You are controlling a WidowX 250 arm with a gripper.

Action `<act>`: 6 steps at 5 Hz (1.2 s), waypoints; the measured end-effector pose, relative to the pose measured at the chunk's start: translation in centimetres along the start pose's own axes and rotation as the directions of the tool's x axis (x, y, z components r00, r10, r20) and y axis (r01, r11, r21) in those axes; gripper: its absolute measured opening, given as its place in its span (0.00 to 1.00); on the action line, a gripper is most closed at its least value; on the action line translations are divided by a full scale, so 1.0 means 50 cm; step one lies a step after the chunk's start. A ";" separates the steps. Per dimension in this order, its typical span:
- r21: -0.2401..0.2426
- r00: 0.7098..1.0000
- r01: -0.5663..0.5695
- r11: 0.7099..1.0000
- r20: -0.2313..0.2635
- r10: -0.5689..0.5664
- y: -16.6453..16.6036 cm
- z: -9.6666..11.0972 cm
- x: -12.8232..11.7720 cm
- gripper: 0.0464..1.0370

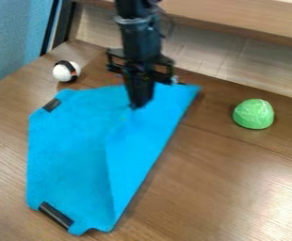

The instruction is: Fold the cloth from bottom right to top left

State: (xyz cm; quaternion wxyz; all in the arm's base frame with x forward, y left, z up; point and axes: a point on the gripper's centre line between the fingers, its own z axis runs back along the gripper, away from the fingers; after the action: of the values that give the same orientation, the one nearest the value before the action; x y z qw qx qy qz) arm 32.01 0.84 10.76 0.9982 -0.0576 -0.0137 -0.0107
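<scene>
The black gripper (pixel 138 104) hangs down over the upper middle of the blue cloth (pixel 70 146), its fingers together and shut on a part of the cloth. The cloth's right side is turned over toward the left as a brighter flap (pixel 136 150), which rises to the fingertips. A slanting straight edge runs along the right from the top right corner down to the bottom. The left part lies flat, with one dark patch at its upper left edge and another at its lower left. Some of the cloth's top edge is hidden behind the gripper.
A white and black ball (pixel 66 71) stands beyond the cloth's upper left. To the right sits a green rounded object (pixel 254 114). A wooden ledge (pixel 237 26) crosses the back above a pale panel, and a blue wall (pixel 13 37) borders the upper left.
</scene>
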 end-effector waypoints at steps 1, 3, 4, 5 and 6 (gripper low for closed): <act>-0.005 0.999 -0.031 1.000 -0.012 0.031 0.051 0.007 -0.011 0.01; -0.011 0.996 -0.088 0.996 -0.026 0.088 0.150 0.015 -0.003 0.01; -0.010 0.994 -0.103 0.995 -0.046 0.103 0.193 0.000 0.006 0.01; 0.008 0.992 -0.091 0.996 -0.093 0.091 0.223 -0.044 0.007 0.01; 0.093 0.996 -0.059 0.994 -0.064 0.065 0.247 -0.084 0.008 0.01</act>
State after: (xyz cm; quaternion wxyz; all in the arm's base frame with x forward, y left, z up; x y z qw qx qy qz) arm 32.80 12.62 5.20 0.9995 -0.0121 0.0209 0.0189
